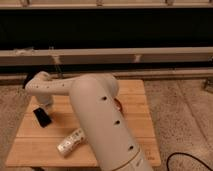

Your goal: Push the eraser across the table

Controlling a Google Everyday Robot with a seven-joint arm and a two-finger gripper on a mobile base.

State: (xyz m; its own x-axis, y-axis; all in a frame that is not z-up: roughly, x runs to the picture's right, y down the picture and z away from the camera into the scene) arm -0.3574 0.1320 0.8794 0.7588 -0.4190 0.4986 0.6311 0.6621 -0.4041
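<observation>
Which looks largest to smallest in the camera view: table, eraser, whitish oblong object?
1. table
2. whitish oblong object
3. eraser, somewhat shorter; it lies farther from the camera, so that gap is unsure.
The gripper hangs just behind the eraser, over the table's left side.

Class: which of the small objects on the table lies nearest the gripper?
The black eraser, right beside the gripper low over the table; the whitish bumpy oblong lies farther off, toward the front edge.

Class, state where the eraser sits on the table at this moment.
The eraser lies on the left part of the table in the camera view, close beneath the gripper; the whitish oblong object lies nearer the front edge.
</observation>
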